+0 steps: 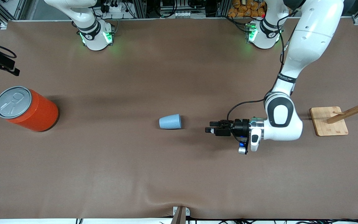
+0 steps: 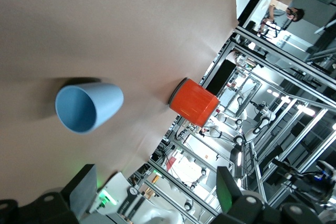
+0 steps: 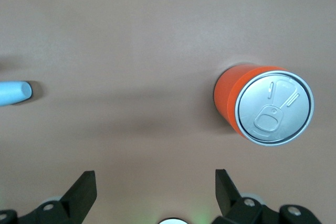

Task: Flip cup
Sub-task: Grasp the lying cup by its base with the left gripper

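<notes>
Bare table (image 1: 194, 133) between claw (image 1: 209, 128) (left) and cup (image 1: 170, 121).

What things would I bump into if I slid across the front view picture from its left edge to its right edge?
Orange can → cup, lying on its side → left gripper, open, its arm stretched low over the table → wooden rack.

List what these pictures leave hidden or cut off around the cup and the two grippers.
- Cup: lies on its side; the right wrist view's edge cuts it.
- Right gripper: cut by the front view's left edge; in its wrist view only its open fingers show.
- Left gripper: front view too small to show the finger gap; the wrist view shows it open.
- Wooden rack: cut by the front view's edge.
</notes>
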Robot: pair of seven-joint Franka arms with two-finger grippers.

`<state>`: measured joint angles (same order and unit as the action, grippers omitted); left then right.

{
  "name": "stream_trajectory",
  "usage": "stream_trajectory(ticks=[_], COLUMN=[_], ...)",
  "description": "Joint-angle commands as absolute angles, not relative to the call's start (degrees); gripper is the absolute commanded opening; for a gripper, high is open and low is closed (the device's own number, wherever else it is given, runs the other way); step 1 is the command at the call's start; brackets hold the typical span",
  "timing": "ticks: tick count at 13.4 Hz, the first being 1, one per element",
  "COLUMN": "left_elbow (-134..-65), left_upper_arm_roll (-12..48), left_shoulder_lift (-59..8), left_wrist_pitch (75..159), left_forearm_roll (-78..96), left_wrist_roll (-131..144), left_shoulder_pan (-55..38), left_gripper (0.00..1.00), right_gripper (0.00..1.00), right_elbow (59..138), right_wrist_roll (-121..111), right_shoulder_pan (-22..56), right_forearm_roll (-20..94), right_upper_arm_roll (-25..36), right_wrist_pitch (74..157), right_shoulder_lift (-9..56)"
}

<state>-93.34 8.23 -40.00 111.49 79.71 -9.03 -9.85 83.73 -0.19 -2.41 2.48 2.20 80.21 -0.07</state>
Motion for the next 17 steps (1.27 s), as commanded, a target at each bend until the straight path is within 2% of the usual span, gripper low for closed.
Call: stream_trajectory(ticks=[1, 6, 9, 11, 17], left_elbow=[-96.9, -98.7, -99.2, -99.1, -98.8], left_upper_arm_roll=[8.3, 8.3, 8.3, 8.3, 8.3], left_shoulder_lift=[-39.3, -42.8, -43.0, -44.2, -45.6], left_wrist_pitch=[118.6, 121.3, 128.6, 129.5, 130.5], left_forearm_roll=[83.6, 90.7, 96.4, 99.3, 103.2], left_wrist_roll=[-14.9, -25.0, -27.2, -31.1, -33.8], left_shoulder_pan=[-13.7, -16.4, -20.6, -21.7, -23.9], left_gripper=[1.0, 1.0, 1.0, 1.0, 1.0], right_gripper=[1.0, 1.0, 1.0, 1.0, 1.0], right_elbow=[84.3, 84.6, 84.6, 84.5, 83.8], right_wrist_roll=[4.3, 2.0, -3.7, -3.3, -1.1], right_shoulder_pan=[-2.2, -2.3, -2.3, -2.2, -2.5], right_forearm_roll=[3.3, 1.9, 1.6, 1.4, -0.2], right_upper_arm_roll=[1.2, 1.0, 1.1, 1.1, 1.1], right_wrist_pitch=[80.9, 84.9, 84.1, 83.9, 76.3], right_shoulder_lift=[-0.4, 0.4, 0.4, 0.5, 0.4])
